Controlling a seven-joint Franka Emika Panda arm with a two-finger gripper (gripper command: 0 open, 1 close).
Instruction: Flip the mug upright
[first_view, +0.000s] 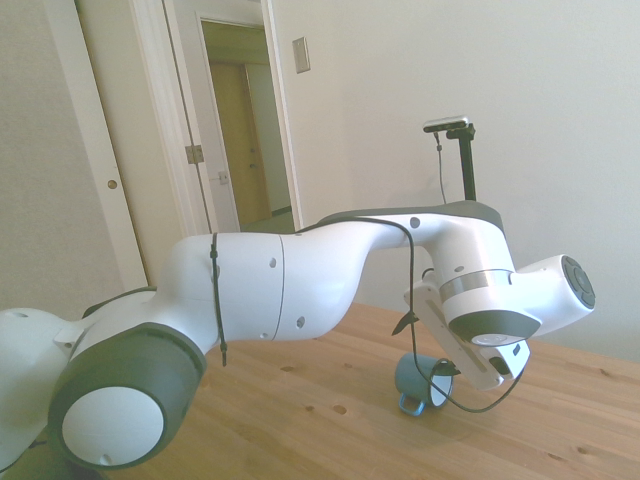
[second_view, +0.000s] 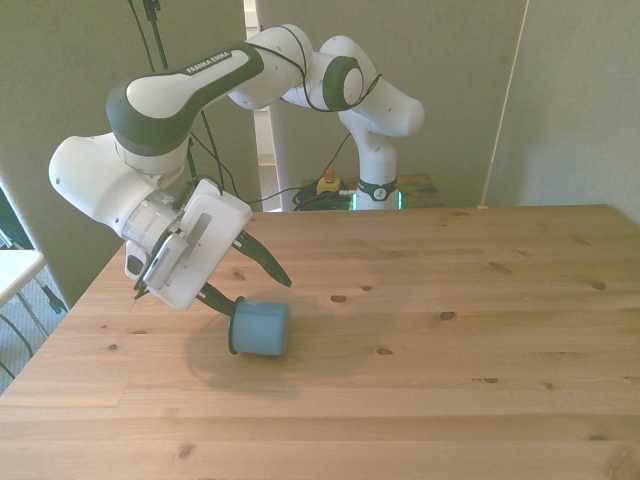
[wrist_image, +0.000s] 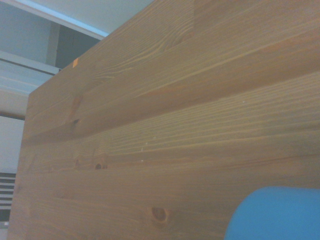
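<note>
On the bench (second_view: 420, 330), toward the front view's left: the mug (second_view: 262, 328), lying on its side, rim facing my gripper (second_view: 258, 286). Gripper: spread wide, grasping nothing, one fingertip at the rim, the other above the body. Risk, as I judge it: the round mug rolls away under a one-sided push.

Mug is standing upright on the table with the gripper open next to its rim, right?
Not upright: the mug lies on its side on the table, as the front view shows. The rest holds: the gripper is open, one finger at the rim.
</note>
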